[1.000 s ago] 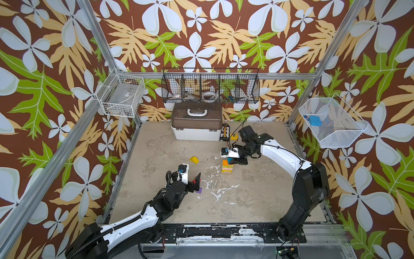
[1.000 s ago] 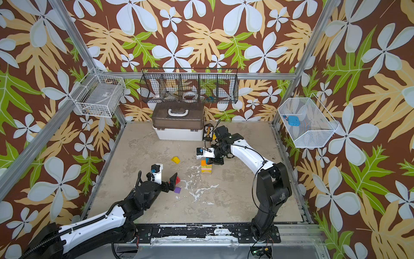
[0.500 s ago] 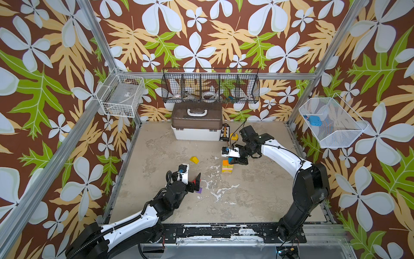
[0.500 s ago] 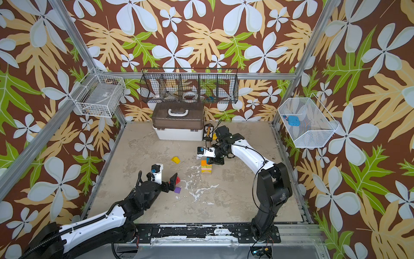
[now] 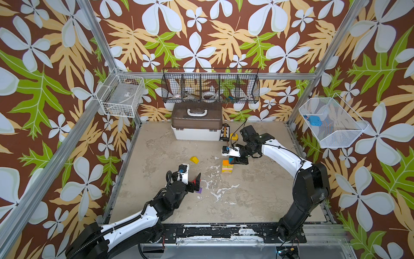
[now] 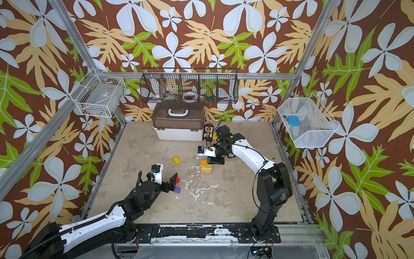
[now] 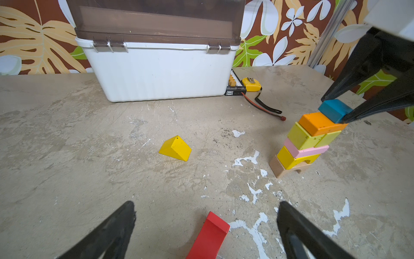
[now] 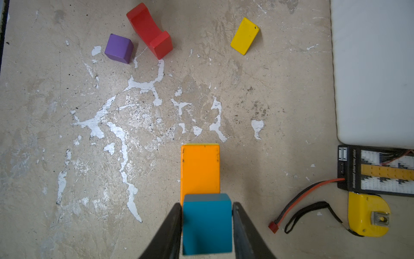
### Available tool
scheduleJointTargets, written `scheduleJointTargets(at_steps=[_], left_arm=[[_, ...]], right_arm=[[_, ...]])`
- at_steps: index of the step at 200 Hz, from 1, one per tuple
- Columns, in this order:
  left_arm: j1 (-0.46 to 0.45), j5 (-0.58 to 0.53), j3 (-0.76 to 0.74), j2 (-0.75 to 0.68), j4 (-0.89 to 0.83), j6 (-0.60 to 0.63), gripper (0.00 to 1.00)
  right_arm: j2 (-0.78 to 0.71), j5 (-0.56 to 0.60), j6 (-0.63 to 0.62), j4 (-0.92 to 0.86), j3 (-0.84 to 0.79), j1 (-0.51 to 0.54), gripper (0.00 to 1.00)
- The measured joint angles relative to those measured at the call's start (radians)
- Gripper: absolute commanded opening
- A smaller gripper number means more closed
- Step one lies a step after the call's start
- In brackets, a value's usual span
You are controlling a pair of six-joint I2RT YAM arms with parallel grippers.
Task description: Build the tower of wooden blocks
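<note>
Teal block (image 8: 207, 224) caps the tower (image 7: 309, 139) while the right gripper (image 8: 206, 204) stands directly over it. The right arm stretches low across the table (image 5: 156, 201), with its wrist bent so the fingers point down at the stack. The jaws are parted barely wider than the teal block. They flank it on both sides, and a thin sliver shows beside one finger.

Right beneath the fingertips an orange block (image 8: 200, 168) juts out ahead of them. Under it come yellow-green blocks (image 7: 302, 136), a pink slab (image 7: 304, 150), a yellow arch (image 7: 291, 159) and a plain wood arch (image 7: 284, 170) on the table.

The left arm reaches in low from the near corner, its forearm almost along the surface. The left gripper (image 7: 206, 204) is spread wide and grips nothing. A red arch (image 7: 210, 233) lies on the table between its open fingers. A purple cube (image 8: 118, 48) sits just beside that arch, at the gripper's right.

Ahead of the left gripper, well apart, a yellow wedge (image 7: 175, 148) rests alone. The tower stands farther ahead and to the gripper's right, its top closed in by the other arm's fingers.

Beyond both grippers a white box (image 7: 156, 71) with a brown lid sits against the back. A black board (image 8: 380, 172) and a yellow tape measure (image 8: 368, 215) lie near the right gripper, between it and the box. Their loose cords trail on the table toward the tower.
</note>
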Motion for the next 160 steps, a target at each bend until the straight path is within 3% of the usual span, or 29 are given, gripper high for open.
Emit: scheduleJointTargets(at_steps=[59,160], left_arm=[[0.000,0.000,0.000,0.000,0.000,0.000,1.00],[0.000,0.000,0.000,0.006,0.000,0.000,1.00]], right_arm=[[0.000,-0.002,0.003,0.003,0.005,0.000,0.33],[0.007,-0.018,0.006,-0.004,0.016,0.000,0.35]])
